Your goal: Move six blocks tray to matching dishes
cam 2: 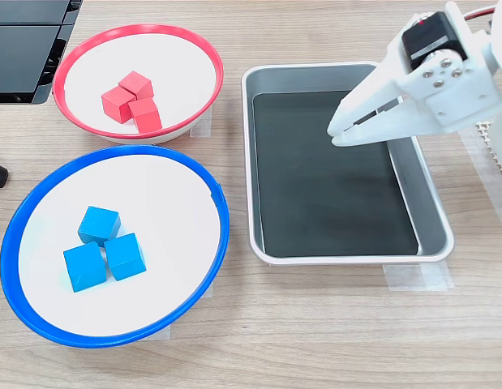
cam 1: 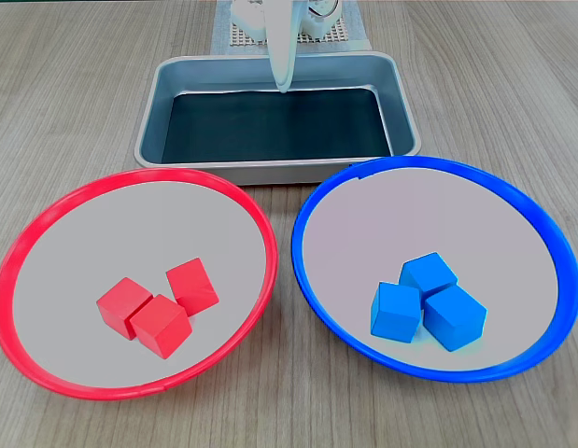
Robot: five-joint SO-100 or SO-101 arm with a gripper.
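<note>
A fixed view, front: gripper (cam 1: 283,87) hangs over the far side of the tray (cam 1: 173,79), fingers together as far as can be seen, holding nothing. Three red blocks (cam 1: 157,307) touching in the red-rimmed dish (cam 1: 46,215); three blue blocks (cam 1: 428,302) clustered in the blue-rimmed dish (cam 1: 536,224).

A fixed view, above: gripper (cam 2: 334,134) above the tray (cam 2: 433,211), jaws nearly shut with a thin slit between them, empty. Red blocks (cam 2: 131,100) in the red-rimmed dish (cam 2: 182,49), blue blocks (cam 2: 102,248) in the blue-rimmed dish (cam 2: 178,194).

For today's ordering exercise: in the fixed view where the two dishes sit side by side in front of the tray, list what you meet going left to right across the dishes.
Red dish → red blocks → blue dish → blue blocks.
</note>
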